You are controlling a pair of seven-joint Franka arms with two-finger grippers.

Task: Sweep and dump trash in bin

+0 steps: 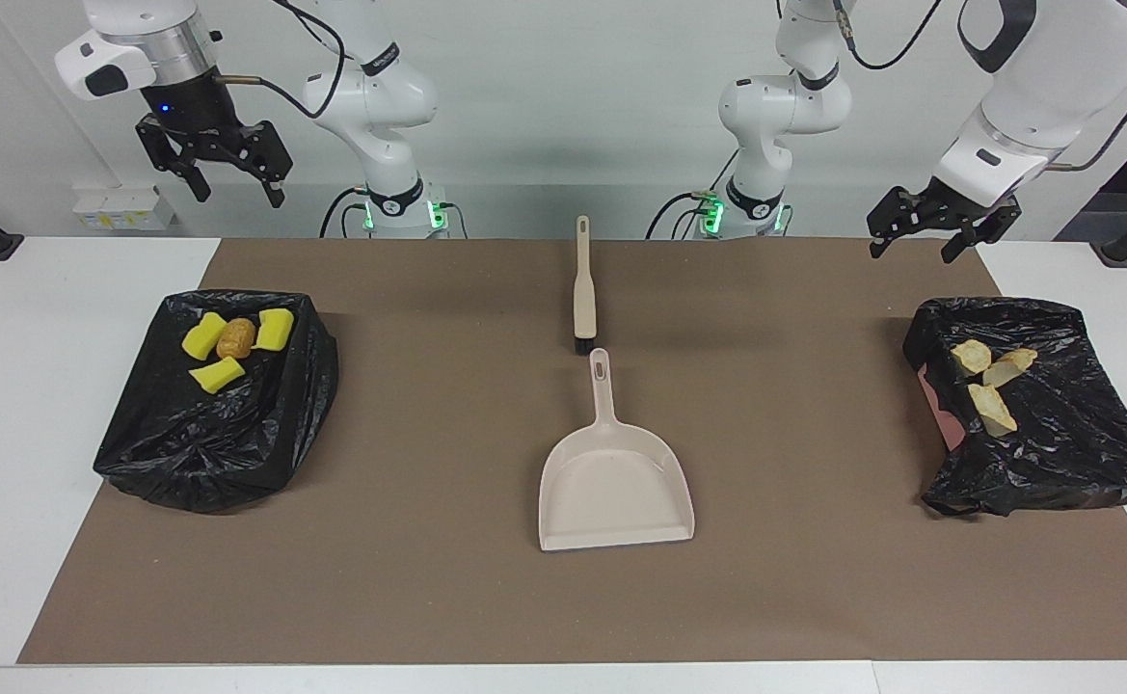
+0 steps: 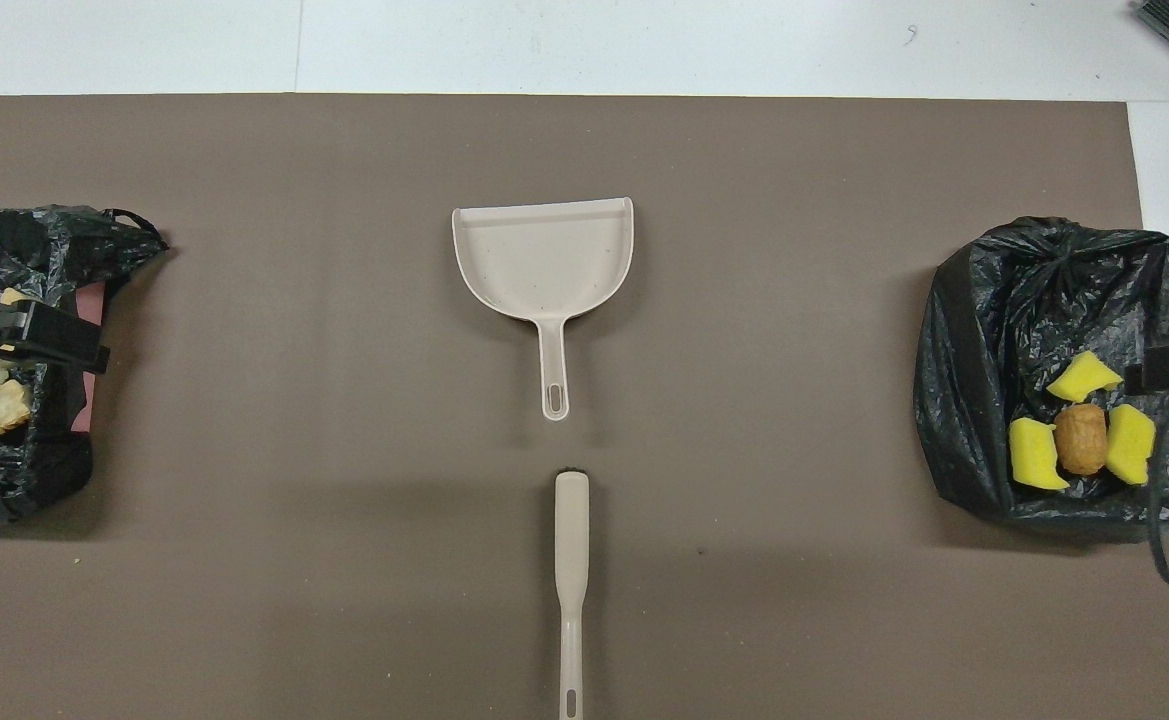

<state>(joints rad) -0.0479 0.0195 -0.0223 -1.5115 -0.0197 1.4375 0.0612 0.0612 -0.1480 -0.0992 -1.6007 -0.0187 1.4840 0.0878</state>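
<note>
Left gripper (image 1: 937, 234) raised with jaws spread, empty, over the black-bagged bin (image 1: 1055, 453) holding the bread pieces (image 1: 992, 381) at the left arm's end. Right gripper (image 1: 219, 169) likewise spread and empty, high above the other bagged bin (image 1: 206, 453) containing yellow wedges (image 1: 204, 337) and a brown lump (image 1: 235, 338). Dustpan (image 1: 616, 482) and brush (image 1: 583, 289) lie mid-mat, untouched.

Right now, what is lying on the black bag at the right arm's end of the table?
On that black bag lie three yellow sponge wedges around a brown lump. Whatever the bag covers underneath is hidden.
</note>
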